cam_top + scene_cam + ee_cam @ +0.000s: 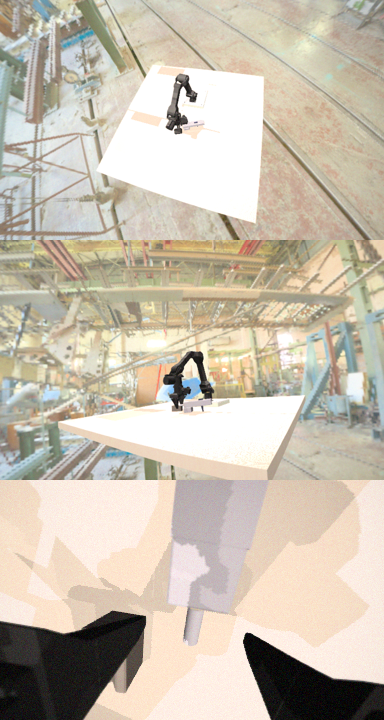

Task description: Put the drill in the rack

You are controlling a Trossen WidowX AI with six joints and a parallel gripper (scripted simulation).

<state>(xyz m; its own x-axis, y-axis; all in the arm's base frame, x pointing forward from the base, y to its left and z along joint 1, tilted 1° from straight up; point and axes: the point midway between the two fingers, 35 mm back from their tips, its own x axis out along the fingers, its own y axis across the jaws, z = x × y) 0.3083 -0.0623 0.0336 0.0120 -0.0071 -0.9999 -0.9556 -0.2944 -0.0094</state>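
A pale lavender-grey bar [193, 124] [198, 402] [212, 530] stands raised on the table, with a foot under its near end. The dark blue key [195, 122] sits in it, and its lower part shows beneath the bar in the exterior view. The drill, a short grey rod [191, 630], sticks out of the bar's end. My gripper [181, 125] [179, 405] [194, 628] is open and empty, low at that end; its fingers are on either side of the rod. The dark grooved rack [179, 409] [134, 666] is partly hidden by a finger.
The white table [215, 169] [198, 432] carries everything. A pale base plate [201, 99] [222, 402] lies under the arm's base. Beige patches of light and shadow lie around the bar.
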